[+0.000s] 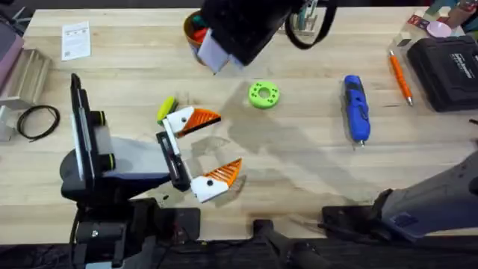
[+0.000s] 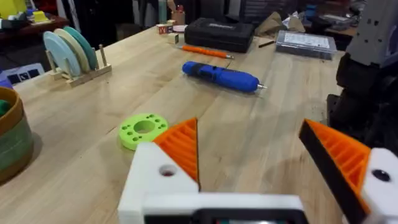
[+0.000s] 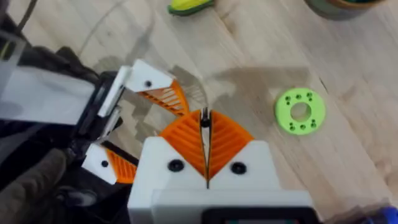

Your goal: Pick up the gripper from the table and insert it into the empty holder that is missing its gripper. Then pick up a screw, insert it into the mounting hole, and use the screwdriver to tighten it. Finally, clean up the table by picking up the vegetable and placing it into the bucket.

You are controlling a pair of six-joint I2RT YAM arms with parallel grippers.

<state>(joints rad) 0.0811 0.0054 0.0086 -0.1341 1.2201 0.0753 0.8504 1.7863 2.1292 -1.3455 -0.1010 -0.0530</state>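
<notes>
Looking down from overhead, the left gripper [image 1: 203, 148] sits low over the tabletop [image 1: 299, 157] w/ its jaws spread wide, nothing between them. Both orange pads point away from the vegetable [image 1: 166, 109], which lies just beside the base of one finger, yellow-green, partly tucked behind the white finger so I can't tell if they touch.

Right gripper [image 3: 206, 144] shows in its own wrist cam w/ both orange pads pressed together, basically a thin dark seam between them. Can't make out anything pinched in there. From overhead that arm is a big dark blurry mass at the top middle, covering most of the bucket [image 1: 193, 31]; just a bit of brown rim and something red inside peeks out.

Screwdriver [image 1: 355, 107] lies flat on the right half of the tabletop, tip toward the near edge, well apart from both grippers. Slim orange tool [image 1: 399, 76] lies further right, next to a black case [image 1: 448, 71] that's cut off by the frame edge. Green disc [image 1: 264, 94] w/ small holes sits between the vegetable and the screwdriver.

In the left wrist cam the bucket is cut off at the frame edge, only part of the rim and green side visible. Rack of pale discs [image 2: 69, 51] stands behind it.

The small orange gripper block and the screws: can't pick them out anywhere.
</notes>
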